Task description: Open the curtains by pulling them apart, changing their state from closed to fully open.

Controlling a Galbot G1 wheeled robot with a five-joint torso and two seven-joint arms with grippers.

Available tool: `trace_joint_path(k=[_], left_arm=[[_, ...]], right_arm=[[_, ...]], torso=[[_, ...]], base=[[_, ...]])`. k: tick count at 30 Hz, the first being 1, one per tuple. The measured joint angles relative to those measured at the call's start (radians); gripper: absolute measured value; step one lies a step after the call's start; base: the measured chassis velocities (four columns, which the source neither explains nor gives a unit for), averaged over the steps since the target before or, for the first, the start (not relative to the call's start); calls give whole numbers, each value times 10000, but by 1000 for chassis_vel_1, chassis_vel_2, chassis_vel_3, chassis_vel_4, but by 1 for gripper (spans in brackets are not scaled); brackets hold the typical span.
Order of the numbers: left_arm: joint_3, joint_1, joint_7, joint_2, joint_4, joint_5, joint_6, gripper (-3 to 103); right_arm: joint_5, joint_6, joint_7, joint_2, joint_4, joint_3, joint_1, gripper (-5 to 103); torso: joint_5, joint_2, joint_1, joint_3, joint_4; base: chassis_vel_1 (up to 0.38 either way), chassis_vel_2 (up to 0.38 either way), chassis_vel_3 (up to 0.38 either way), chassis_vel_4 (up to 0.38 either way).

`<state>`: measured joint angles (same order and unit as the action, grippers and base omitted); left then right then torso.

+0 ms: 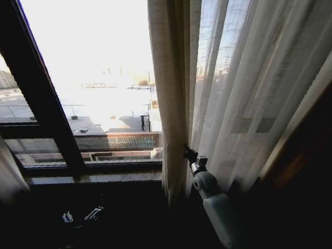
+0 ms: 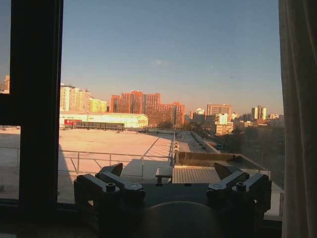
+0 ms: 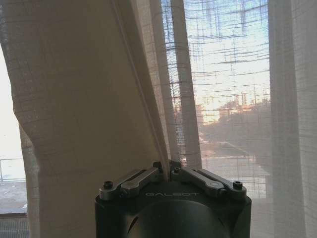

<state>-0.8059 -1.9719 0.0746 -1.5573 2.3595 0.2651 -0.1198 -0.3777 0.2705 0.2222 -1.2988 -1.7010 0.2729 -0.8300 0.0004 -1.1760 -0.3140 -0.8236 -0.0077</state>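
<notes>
The curtains' right panel [image 1: 244, 88] hangs sheer and pleated, its inner edge bunched into a cream fold [image 1: 168, 104] near the middle of the window. My right gripper [image 1: 188, 153] reaches up from the white arm to that fold. In the right wrist view my right gripper [image 3: 166, 167] is shut on a pleat of the curtain [image 3: 79, 99]. My left gripper [image 1: 82, 215] sits low in the dark below the sill. Seen from the left wrist, the left gripper [image 2: 171, 173] is open and holds nothing, and a curtain edge [image 2: 299, 124] hangs at the side.
Dark window frame bars [image 1: 44, 98] cross the bare glass on the left. A sill [image 1: 93, 177] runs below it. A pale strip of fabric [image 1: 9, 176] shows at the far left. Dark wooden trim [image 1: 306, 155] stands on the right.
</notes>
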Motion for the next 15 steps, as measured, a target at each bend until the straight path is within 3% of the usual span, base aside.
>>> trace_joint_path(k=[15], left_arm=[[11, 8, 5, 10, 11, -1, -22, 100]], right_arm=[[-3, -8, -5, 91, -87, 123, -61, 0]], torso=[[-1, 0, 0, 0, -1]], base=[[-352, -344, 359, 353]])
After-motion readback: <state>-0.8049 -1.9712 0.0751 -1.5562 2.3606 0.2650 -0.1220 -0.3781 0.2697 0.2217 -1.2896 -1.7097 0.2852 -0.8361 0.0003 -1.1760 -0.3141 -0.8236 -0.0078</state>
